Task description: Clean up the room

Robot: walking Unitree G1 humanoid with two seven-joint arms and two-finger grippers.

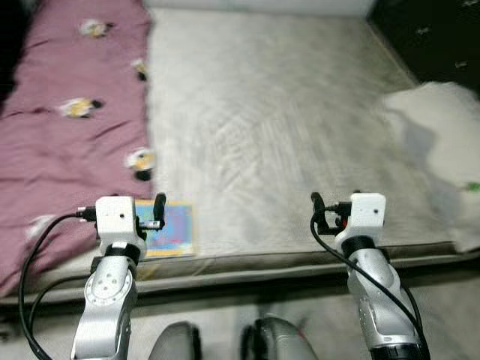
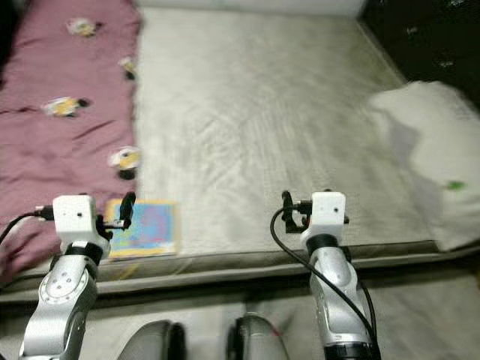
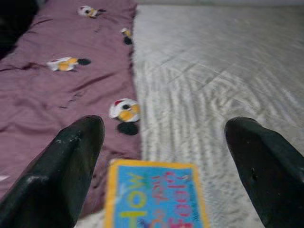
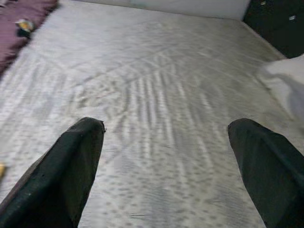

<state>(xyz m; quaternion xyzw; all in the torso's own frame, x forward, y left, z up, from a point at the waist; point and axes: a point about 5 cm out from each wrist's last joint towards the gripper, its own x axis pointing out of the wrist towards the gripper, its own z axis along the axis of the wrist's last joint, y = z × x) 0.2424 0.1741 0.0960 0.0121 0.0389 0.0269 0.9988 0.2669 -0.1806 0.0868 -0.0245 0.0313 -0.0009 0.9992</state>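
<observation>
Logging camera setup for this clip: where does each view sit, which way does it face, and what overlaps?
Left eye view: on the head, facing forward and down at the bed; both arms show, with left gripper and right gripper.
Right eye view: its stereo twin, same scene.
Left wrist view: along open fingers toward the picture book and maroon blanket.
Right wrist view: along open fingers over bare mattress.
Shared: the book, in both eye views and the left wrist view.
</observation>
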